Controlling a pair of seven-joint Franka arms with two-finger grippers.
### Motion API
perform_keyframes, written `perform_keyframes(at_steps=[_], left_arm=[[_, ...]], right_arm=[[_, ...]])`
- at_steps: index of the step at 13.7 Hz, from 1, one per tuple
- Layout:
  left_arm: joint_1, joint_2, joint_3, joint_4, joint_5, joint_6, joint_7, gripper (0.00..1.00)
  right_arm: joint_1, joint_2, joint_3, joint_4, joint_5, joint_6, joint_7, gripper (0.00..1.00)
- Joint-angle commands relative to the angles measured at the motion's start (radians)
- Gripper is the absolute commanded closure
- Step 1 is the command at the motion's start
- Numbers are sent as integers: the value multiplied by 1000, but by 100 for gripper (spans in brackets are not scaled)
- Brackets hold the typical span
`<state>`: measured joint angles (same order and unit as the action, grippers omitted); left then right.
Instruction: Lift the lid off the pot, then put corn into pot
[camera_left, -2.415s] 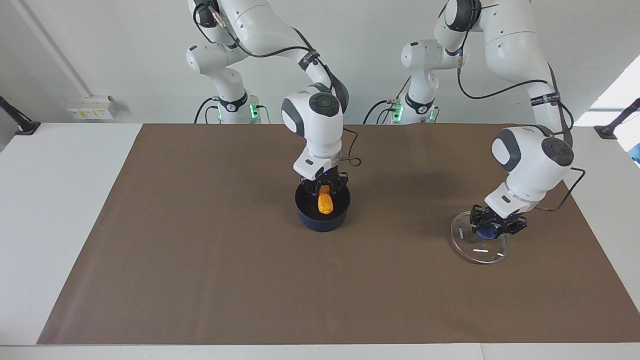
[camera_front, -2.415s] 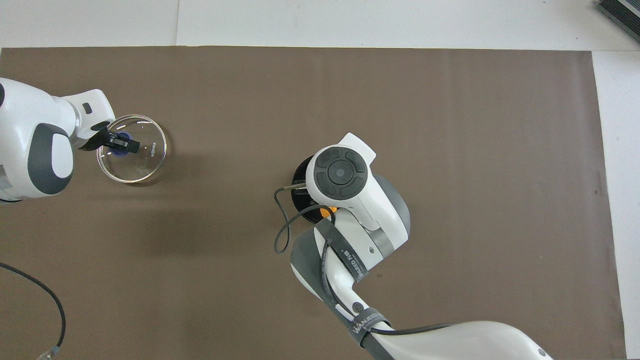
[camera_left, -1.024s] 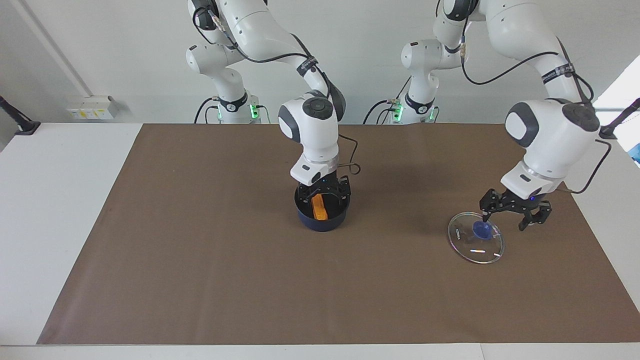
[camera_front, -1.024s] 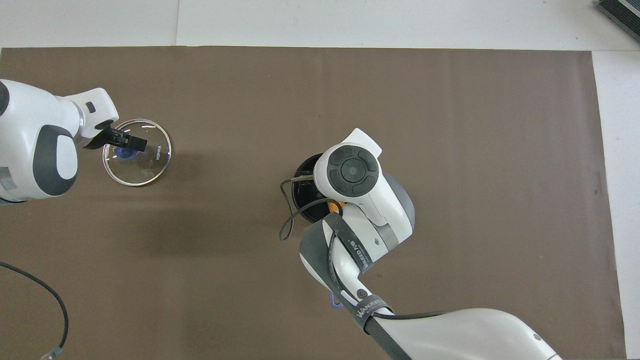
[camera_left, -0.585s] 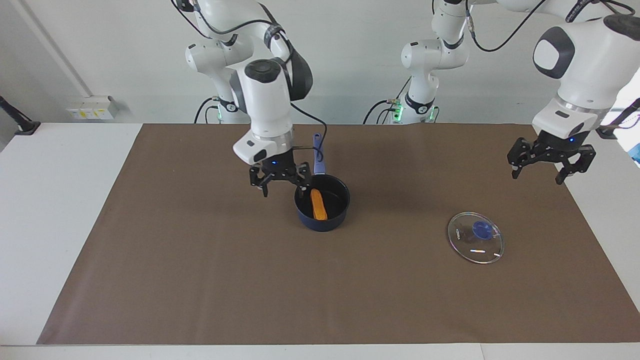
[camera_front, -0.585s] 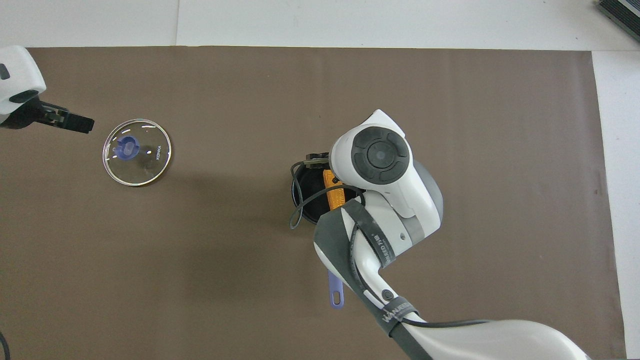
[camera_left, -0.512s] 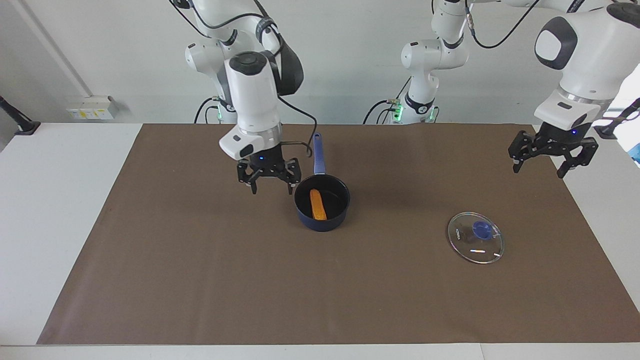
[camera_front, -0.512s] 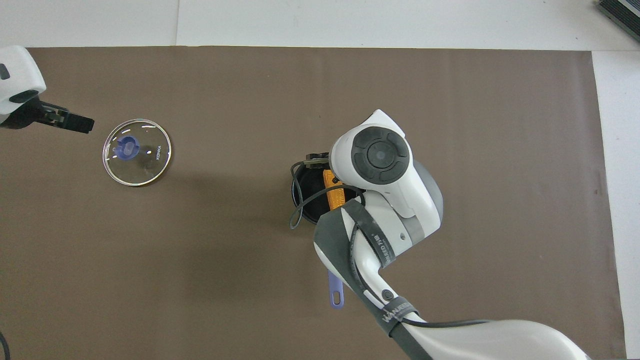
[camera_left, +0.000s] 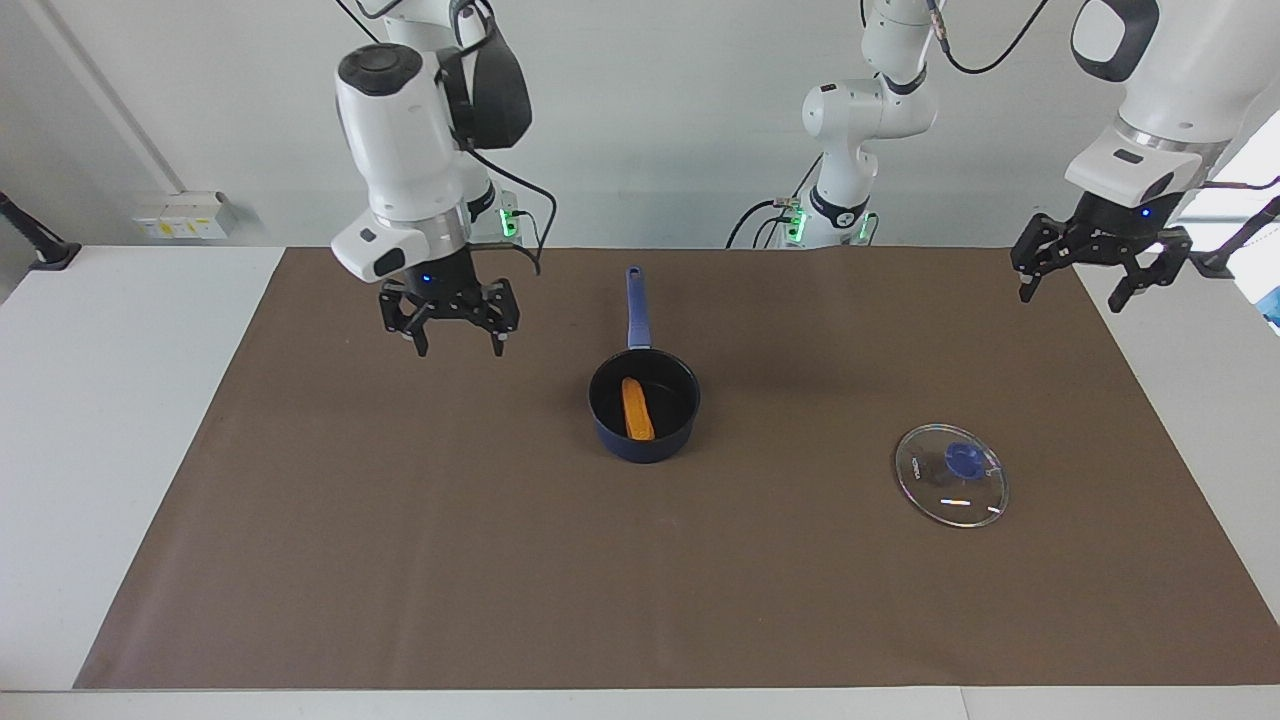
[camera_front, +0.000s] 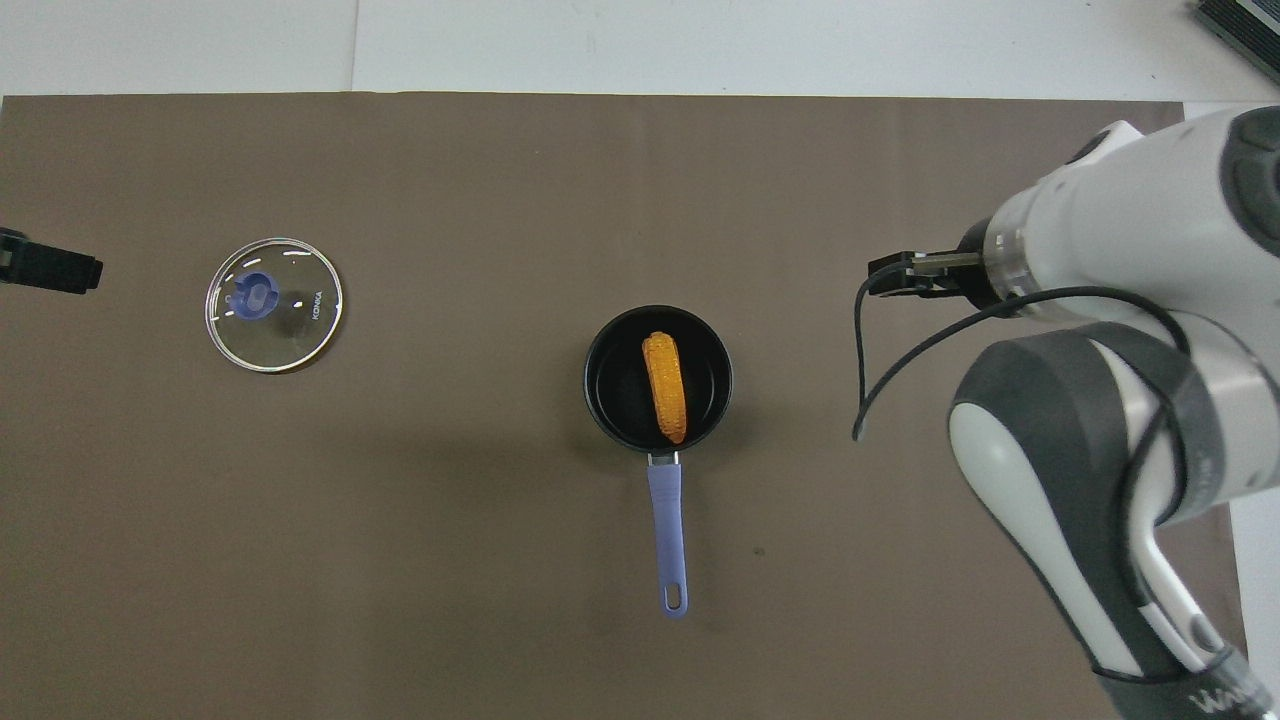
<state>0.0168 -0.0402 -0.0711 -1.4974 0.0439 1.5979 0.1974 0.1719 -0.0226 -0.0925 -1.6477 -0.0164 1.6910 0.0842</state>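
In the facing view, the corn cob (camera_left: 637, 409) lies flat inside the navy saucepan (camera_left: 645, 412), and the glass lid (camera_left: 951, 474) lies on the brown mat of the desk (camera_left: 400, 560), toward the left arm's end. The right hand (camera_left: 451, 320) hangs in the air with its fingers spread wide and holding nothing; the saucepan is below it and well to the side, toward the left arm. The left hand (camera_left: 1098, 268) is also wide and empty, high over the mat's edge, with the lid below it and well apart. Both parts of the task look done, so I judge the step in hand is to pull back: lift clear and keep away from the long handle.

In the overhead view, the cob (camera_front: 666, 386) fits across the black inside of the saucepan (camera_front: 606, 400), whose handle points toward the robots. The lid (camera_front: 274, 318) lies flat with its blue knob up. Only a dark tip of the left hand (camera_front: 50, 270) shows beside the lid, apart from it; the right hand's dark fingers stick out from the end of its wrist.
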Motion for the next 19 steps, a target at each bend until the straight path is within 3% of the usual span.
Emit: perform_keyframes(at_steps=[1, 5, 15, 19], left_arm=[[-9, 0, 11, -1, -39, -45, -16, 0], [-9, -1, 8, 3, -41, -78, -16, 0], [-11, 11, 8, 35, -36, -127, -16, 0], [-77, 0, 62, 40, -27, -139, -16, 0]], right_arm=[[-78, 4, 10, 61, 68, -71, -58, 0], [-107, 3, -4, 161, 62, -164, -58, 0], [-130, -26, -9, 135, 44, -189, -46, 0], [-132, -27, -9, 135, 44, -189, -53, 0]])
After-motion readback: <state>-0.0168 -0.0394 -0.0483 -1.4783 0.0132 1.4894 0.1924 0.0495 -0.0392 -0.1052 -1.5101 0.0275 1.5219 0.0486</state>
